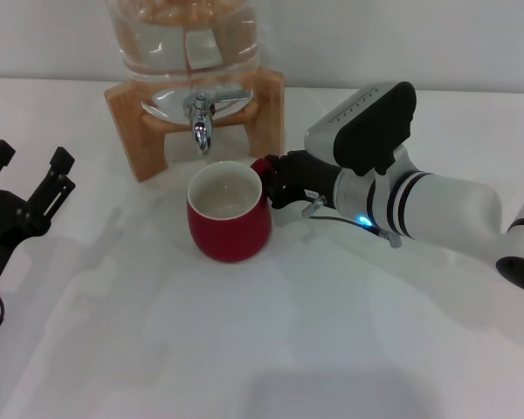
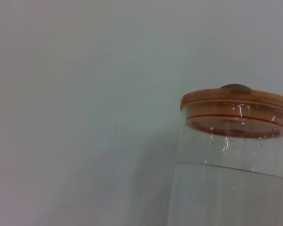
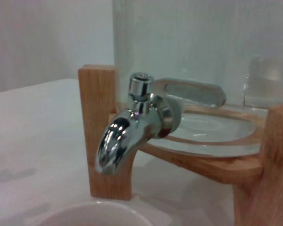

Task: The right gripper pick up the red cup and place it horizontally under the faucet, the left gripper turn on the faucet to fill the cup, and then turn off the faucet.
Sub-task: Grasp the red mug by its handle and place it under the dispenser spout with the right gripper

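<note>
Nearest the head camera is the bare white surface (image 1: 271, 349), and on it, toward the middle, stands the rounded glossy red cup (image 1: 230, 229) with a white inside. It sits upright, its long axis vertical and its mouth facing up, with its far rim just below and in front of the spout of the small shiny chrome faucet (image 1: 200, 122). No water can be seen in the cup; its white interior looks empty. The right gripper's black two-fingered claw (image 1: 279, 181), on a white arm with black bands and a small blue light, reaches in from the right and is closed narrowly on the cup's red handle at the cup's right side. The left gripper's black claw (image 1: 31, 179) rests well apart at the left edge of the surface, its two fingers spread wide with nothing between them. Behind the cup, the faucet juts from a clear glass water jar (image 1: 185, 39) cradled in a light wooden stand (image 1: 135, 113), and the spout points down and forward. In the left wrist view the jar holds clear water partway up, under a round wooden lid (image 2: 236, 106).
</note>
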Controlling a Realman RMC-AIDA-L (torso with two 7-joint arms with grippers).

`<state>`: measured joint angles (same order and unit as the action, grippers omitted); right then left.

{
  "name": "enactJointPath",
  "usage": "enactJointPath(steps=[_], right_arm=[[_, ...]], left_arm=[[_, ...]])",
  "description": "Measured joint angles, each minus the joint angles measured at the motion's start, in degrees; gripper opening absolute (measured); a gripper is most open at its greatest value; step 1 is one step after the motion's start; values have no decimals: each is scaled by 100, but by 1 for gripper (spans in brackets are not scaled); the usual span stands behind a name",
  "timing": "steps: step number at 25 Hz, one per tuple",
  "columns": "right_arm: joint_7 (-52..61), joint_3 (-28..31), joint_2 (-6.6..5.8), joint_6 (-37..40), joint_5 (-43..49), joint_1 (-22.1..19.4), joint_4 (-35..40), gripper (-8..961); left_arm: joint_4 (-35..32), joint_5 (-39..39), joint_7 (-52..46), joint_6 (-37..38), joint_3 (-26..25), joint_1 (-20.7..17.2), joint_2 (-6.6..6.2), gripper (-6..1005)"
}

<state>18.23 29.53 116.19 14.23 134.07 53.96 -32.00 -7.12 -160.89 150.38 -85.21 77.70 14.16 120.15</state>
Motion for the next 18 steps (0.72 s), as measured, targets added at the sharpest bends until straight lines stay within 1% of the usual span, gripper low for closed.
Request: enactJointPath(steps=[11, 18], right_arm=[[12, 21, 0, -4, -222, 4, 6, 174], [241, 38, 0, 21, -232, 8, 22, 175]], left_arm=[[0, 6, 0, -17, 0, -1, 0, 891], [0, 5, 0, -14, 0, -9, 0, 891]])
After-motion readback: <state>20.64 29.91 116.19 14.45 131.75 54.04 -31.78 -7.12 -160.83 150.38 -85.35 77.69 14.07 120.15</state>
